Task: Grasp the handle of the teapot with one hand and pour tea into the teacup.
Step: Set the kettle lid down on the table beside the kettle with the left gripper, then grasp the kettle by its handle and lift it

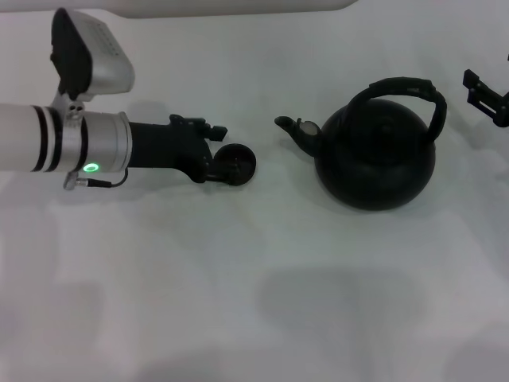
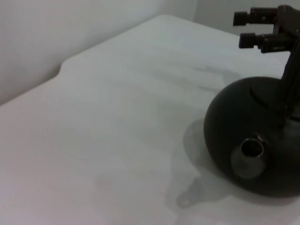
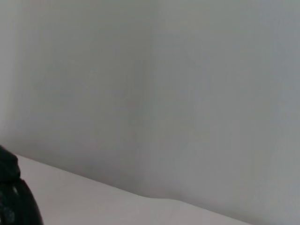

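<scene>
A: Item one, the vessel?

B: A large round-bellied matte black teapot [image 1: 375, 163], standing upright on the white table [image 1: 238, 302], right of centre in the head view. Its short curved spout [image 1: 296, 130] points toward the robot's left; the left wrist view looks straight into the spout's pale open mouth [image 2: 251, 149].

A: Its handle?

B: A thick black arched bail handle [image 1: 400, 87], looping over the top of the pot, upright. Nothing grips it.

A: Item two, the cup?

B: A tiny round dark teacup [image 1: 236, 161] without a handle, on the table left of the teapot, apart from it, with bare tabletop between cup and spout.

A: Left tool?

B: The left gripper [image 1: 213, 151], black, on a silver and white arm with a lit green ring, reaches in from the left edge of the head view. Its tips sit at the teacup, the cup just beyond or between them. The fingers are wide apart; whether they have hold of the cup, I cannot tell.

A: Right tool?

B: The right gripper [image 1: 487, 94] shows only partly at the right edge of the head view, raised, just beside the teapot's handle and apart from it. In the left wrist view it appears beyond the pot [image 2: 265, 29], two black fingers [image 2: 246, 18] jutting side by side with a gap between them, nothing held.

A: Right wrist view?

B: A pale wall, a strip of white table and a sliver of the black teapot [image 3: 14, 201] at the corner.
</scene>
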You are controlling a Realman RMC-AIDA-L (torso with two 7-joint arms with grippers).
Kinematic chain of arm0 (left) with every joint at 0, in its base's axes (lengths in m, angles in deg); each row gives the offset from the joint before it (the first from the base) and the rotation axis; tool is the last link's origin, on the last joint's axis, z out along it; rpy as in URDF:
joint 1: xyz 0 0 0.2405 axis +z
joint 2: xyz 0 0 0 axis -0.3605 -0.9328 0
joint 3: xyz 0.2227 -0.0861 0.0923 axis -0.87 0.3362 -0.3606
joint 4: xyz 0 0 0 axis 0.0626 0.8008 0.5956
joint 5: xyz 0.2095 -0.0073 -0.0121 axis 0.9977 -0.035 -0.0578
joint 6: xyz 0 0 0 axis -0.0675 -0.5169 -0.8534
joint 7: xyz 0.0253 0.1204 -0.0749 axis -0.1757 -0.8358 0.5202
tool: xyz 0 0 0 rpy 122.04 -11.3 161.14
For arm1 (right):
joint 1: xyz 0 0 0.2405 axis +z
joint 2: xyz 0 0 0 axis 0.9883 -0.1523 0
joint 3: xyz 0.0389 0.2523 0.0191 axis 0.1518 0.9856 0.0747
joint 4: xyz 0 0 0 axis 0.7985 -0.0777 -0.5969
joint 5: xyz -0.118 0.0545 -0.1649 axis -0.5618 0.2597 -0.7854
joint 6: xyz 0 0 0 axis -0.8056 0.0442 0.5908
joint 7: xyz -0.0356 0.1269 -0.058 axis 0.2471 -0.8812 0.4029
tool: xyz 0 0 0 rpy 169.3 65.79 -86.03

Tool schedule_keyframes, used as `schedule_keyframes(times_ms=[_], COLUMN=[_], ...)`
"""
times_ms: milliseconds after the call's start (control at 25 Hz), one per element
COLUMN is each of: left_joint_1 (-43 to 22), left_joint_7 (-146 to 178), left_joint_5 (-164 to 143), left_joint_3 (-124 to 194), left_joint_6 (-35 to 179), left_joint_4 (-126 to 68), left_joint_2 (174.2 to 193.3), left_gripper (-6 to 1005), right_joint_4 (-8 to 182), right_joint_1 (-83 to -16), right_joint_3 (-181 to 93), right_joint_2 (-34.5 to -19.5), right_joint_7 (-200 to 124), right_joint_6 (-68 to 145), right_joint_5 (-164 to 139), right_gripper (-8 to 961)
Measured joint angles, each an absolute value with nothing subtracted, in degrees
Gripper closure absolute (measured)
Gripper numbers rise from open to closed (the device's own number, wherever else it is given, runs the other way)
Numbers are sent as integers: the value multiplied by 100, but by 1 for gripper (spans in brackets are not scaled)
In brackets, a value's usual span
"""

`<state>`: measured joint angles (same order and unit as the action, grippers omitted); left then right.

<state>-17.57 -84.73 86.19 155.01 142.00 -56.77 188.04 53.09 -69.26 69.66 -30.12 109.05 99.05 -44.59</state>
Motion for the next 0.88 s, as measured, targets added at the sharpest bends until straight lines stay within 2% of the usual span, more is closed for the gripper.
schedule_keyframes(times_ms=[280,360,400,640,880], left_joint_1=[-1205,-613,-613,334,921], left_joint_7=[-9034,-9422,-9422,-10994,-11807], left_joint_5=[7790,7136,7136,5312,4310], left_joint_3=[15499,15527,15527,15570,15570], left_joint_6=[14396,14612,14612,15409,15632], left_joint_4=[-6175,-6687,-6687,-6901,-6758], left_joint_2=[18802,18784,18784,18758,18772], left_gripper=[228,228,229,230,231], right_joint_4=[5312,5285,5259,4792,3609], right_joint_1=[-6960,-6983,-7003,-7305,-7969], right_joint_3=[7008,7011,7011,7021,7046], right_joint_2=[-2991,-2976,-2965,-2891,-2704], right_joint_7=[10899,10886,10876,10816,10168], right_joint_6=[9909,9913,9921,10121,10148], right_joint_5=[-4459,-4459,-4459,-4498,-4980], right_gripper=[154,155,155,155,155])
